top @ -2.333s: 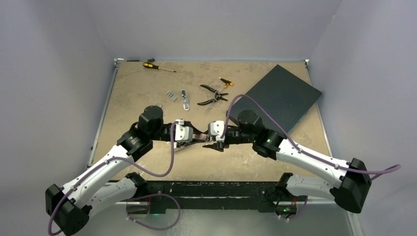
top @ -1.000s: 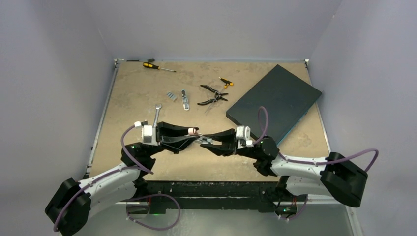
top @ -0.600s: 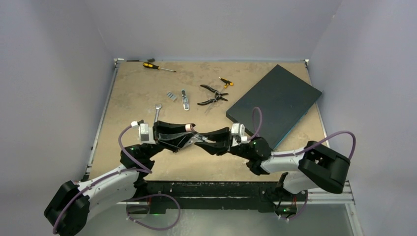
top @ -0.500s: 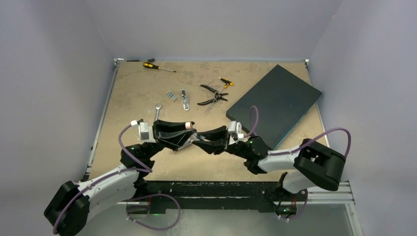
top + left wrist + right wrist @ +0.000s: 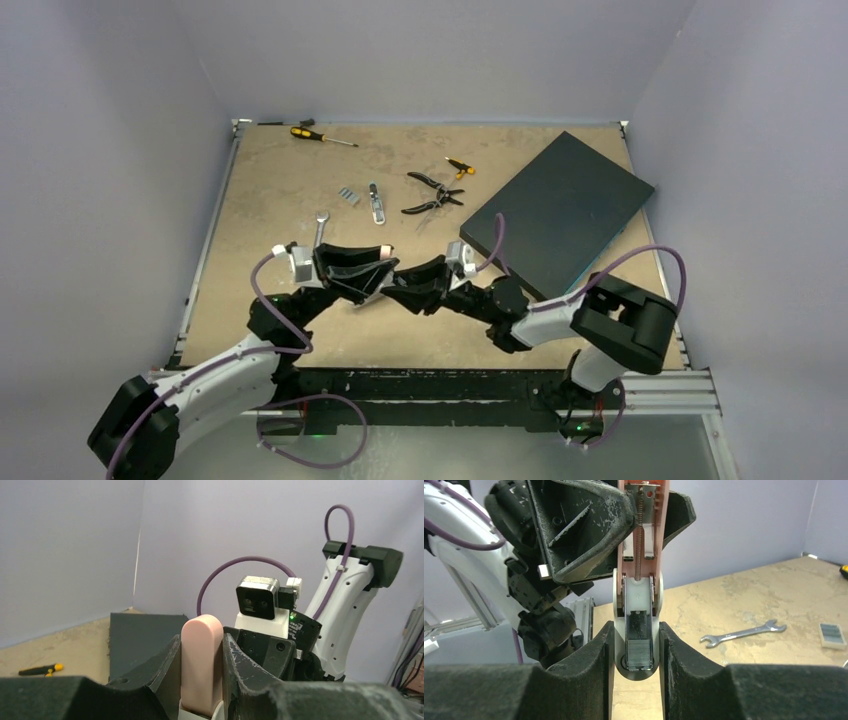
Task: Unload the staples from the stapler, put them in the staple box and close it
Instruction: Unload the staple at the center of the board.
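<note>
Right elbow sits further inward than earlier. Left claw, right claw: both pinching pink plastic stapler. Keep your pull straight, gentle.

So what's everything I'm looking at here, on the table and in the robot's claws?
pink-and-white plastic stapler: one, hinged open, held between both grippers, near middle
dark grey flat rectangular slab: one, far right
silver open-ended wrench: one, left of centre
yellow-and-black long screwdriver: one, far left edge
small yellow-and-black screwdriver: one, far middle
black-handled pliers: one or two, overlapping, far middle
small silver metal tool: one, left of the pliers
small pale grey rectangular block: one, beside that tool; too small to identify
tan speckled table: one
left gripper: black, shut on the stapler's pink top
right gripper: black, shut on its white lower end
</note>
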### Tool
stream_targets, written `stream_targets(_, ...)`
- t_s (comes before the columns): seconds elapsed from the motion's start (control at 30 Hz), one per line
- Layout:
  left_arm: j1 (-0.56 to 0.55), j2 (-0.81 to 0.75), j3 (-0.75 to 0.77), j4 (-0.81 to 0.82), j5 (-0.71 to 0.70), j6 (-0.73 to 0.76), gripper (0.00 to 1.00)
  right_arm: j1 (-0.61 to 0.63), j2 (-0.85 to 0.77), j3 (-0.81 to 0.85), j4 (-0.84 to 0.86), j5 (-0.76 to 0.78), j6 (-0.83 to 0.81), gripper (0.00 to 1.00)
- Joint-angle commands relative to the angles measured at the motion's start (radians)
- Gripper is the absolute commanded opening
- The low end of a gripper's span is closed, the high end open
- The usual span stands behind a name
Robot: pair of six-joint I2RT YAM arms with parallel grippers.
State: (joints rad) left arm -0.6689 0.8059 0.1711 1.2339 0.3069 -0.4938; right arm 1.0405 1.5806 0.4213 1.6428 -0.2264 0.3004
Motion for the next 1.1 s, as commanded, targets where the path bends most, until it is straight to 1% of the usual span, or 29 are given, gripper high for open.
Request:
stream_targets(0.0,-0.003,-0.141,0.082,0.206,-0.039,0.065,0.0,0.002,-0.065,-0.071,0.025,0.038,-0.139,0.26)
stream_targets(0.13,-0.003,-0.199,0.103,0.025,-0.007,0.14,0.0,0.002,-0.212,-0.085,-0.2,0.053,-0.226,0.37)
stream_targets(0.27,-0.004,-0.216,0.129,-0.117,0.028,0.21,0.0,0.001,-0.343,-0.081,-0.384,0.057,-0.295,0.47)
stream_targets(0.37,-0.003,-0.215,0.146,-0.178,0.046,0.242,0.0,0.001,-0.411,-0.081,-0.496,0.035,-0.344,0.54)
stream_targets(0.47,-0.003,-0.214,0.159,-0.229,0.052,0.27,0.0,0.001,-0.471,-0.078,-0.586,0.023,-0.366,0.58)
stream_targets(0.6,-0.003,-0.209,0.204,-0.376,0.052,0.327,0.0,0.001,-0.571,-0.078,-0.709,0.049,-0.376,0.61)
stream_targets(0.7,-0.004,-0.185,0.245,-0.515,0.054,0.388,0.0,0.001,-0.677,-0.081,-0.825,0.12,-0.362,0.62)
stream_targets(0.87,-0.005,-0.067,0.271,-0.623,0.1,0.474,0.0,0.001,-0.891,-0.083,-1.048,0.283,-0.312,0.62)
stream_targets(1.0,-0.009,0.071,0.303,-0.702,0.151,0.567,0.0,0.0,-1.039,-0.068,-1.202,0.369,-0.264,0.62)
stream_targets(1.07,-0.031,0.128,0.338,-0.774,0.144,0.628,0.0,0.0,-1.095,-0.053,-1.274,0.407,-0.251,0.62)
